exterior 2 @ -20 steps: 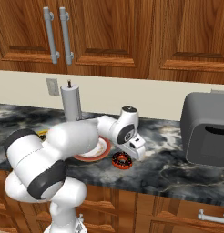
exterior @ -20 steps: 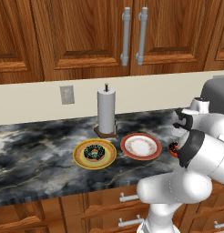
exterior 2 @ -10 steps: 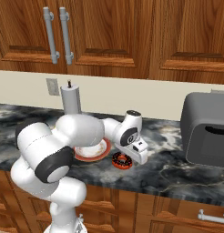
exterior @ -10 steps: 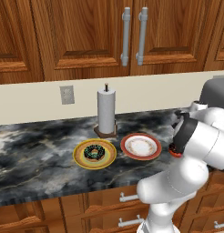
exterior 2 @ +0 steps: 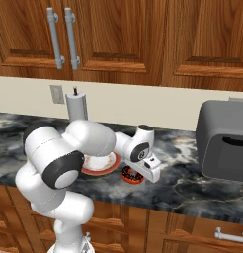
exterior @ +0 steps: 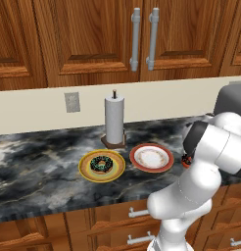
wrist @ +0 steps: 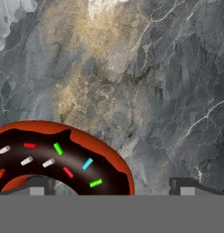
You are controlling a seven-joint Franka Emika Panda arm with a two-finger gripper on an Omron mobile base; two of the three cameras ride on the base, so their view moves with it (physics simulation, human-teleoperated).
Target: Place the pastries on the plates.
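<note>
A glossy white arm (exterior 2: 79,148) of rounded, bulbous segments with dark grey joint bands, ending in a white boxy gripper (exterior 2: 149,170) with small dark fingertips (wrist: 37,186)

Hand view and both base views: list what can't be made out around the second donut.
- Reddish donut: hand view, its lower part is hidden behind the gripper.
- Same donut, right base view: the gripper above covers a little of its upper edge.
- Same donut, left base view: only a sliver shows past the arm.
- Red plate: right base view, the arm hides its upper part.
</note>
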